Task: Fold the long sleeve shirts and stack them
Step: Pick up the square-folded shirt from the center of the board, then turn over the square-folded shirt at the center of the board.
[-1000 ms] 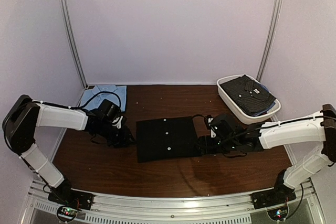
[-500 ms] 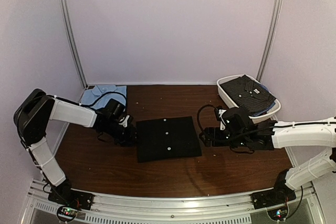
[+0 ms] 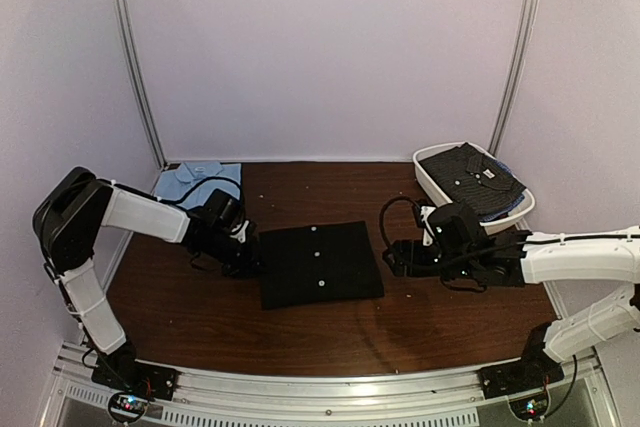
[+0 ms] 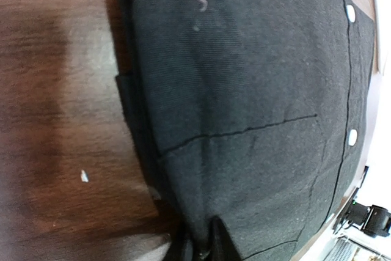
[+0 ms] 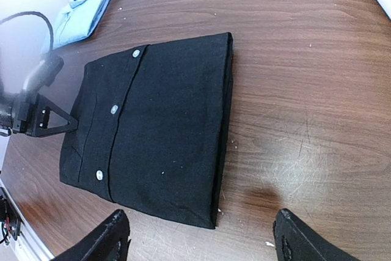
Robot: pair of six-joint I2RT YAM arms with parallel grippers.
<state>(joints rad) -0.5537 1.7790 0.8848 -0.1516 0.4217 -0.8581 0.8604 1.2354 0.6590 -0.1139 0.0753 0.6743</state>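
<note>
Brown wood-grain table point(image 3: 330, 322) spreads under both arms. At its middle lies the black shirt point(image 3: 320, 265), folded to a flat rectangle, placket up. At the rear right stands a white tub point(image 3: 432, 190) with dark, pale-dotted shirts point(image 3: 472, 179) folded inside it. The light blue shirt point(image 3: 195, 179) lies folded in the rear left corner, well apart from the black one.

The left gripper point(image 3: 250, 255) sits low at the black shirt's left edge. In the left wrist view its fingertips point(image 4: 211, 246) stand close together with the cloth's edge drawn in between them, pinching it. The right gripper point(image 3: 393, 258) hovers just beside the shirt's right edge, its fingers point(image 5: 116, 236) spread wide with nothing between them. Three small pale buttons point(image 5: 114, 109) run down the placket.
</note>
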